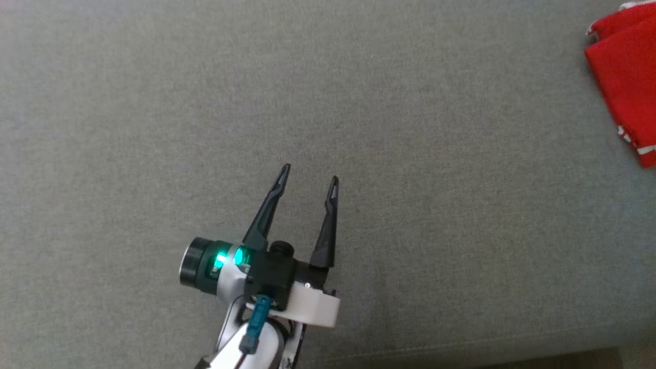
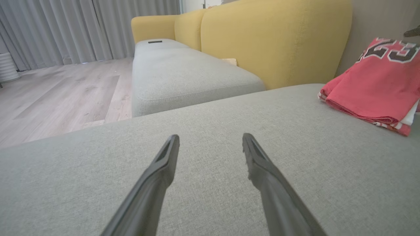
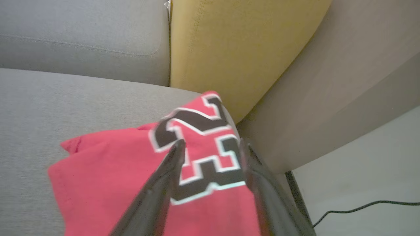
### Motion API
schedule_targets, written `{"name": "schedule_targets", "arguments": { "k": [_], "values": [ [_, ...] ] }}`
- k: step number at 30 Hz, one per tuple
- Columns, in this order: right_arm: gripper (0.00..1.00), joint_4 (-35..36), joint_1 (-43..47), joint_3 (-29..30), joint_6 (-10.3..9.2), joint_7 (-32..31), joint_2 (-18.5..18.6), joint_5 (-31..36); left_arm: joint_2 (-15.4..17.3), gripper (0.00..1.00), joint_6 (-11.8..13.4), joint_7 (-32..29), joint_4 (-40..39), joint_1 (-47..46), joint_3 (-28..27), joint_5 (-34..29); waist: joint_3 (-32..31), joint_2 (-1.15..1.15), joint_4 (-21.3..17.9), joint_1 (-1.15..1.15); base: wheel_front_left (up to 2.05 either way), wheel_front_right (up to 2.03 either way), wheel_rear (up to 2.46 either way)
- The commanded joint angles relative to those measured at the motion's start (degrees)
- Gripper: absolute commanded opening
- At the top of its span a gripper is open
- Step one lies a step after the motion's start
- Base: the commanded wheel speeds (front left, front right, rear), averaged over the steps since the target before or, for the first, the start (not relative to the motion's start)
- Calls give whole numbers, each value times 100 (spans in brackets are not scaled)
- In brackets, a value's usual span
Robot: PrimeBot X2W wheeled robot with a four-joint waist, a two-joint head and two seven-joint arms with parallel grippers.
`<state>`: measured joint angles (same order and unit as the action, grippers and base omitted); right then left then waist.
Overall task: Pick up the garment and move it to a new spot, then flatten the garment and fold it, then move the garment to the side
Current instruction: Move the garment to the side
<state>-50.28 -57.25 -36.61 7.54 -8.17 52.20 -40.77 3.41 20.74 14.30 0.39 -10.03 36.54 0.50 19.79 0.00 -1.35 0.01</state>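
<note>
The garment (image 1: 622,77) is a red jersey with a black and white number, folded into a thick bundle. It lies at the far right of the grey seat cushion (image 1: 359,102), close to the yellow backrest. My left gripper (image 1: 309,174) hovers open over bare cushion, far to the left of the garment (image 2: 370,88), with nothing between its fingers (image 2: 210,137). My right gripper (image 3: 212,144) is right over the garment (image 3: 108,170), its two fingers spread apart on either side of the printed number. Whether they touch the cloth I cannot tell.
The yellow sofa backrest (image 2: 275,39) rises behind the cushion. A second grey seat (image 2: 183,72) runs off to the far left, with a small dark remote (image 2: 155,41) on it. Wooden floor (image 2: 59,88) and grey curtains lie beyond. A black cable (image 3: 361,208) crosses the floor beside the sofa's end.
</note>
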Motion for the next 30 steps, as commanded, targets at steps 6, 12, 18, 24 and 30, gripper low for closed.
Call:
{"name": "schedule_targets", "arguments": {
  "k": [6,12,18,24,30],
  "values": [
    [100,191,844,-198,-5,488,-855,-187,31,100,37,70,-147,244,-458,290,-839,0,70,-1,0,0,0],
    [100,402,1762,-234,-5,1144,-1617,-342,75,100,-94,70,-74,654,-838,585,-1430,0,146,-1,0,0,0],
    [100,480,2800,-21,-5,2166,-2488,-220,98,100,-326,70,-34,1223,-1441,878,-2006,0,235,-1,0,0,0],
    [100,1440,3846,1233,-5,2313,-3128,823,93,100,-426,70,46,1639,-1867,798,-2282,0,330,-1,0,0,0],
    [100,2919,5333,2518,-5,2315,-3906,2356,75,100,-646,70,-92,2011,-2120,655,-2452,0,461,-1,0,0,0]
  ]
}}
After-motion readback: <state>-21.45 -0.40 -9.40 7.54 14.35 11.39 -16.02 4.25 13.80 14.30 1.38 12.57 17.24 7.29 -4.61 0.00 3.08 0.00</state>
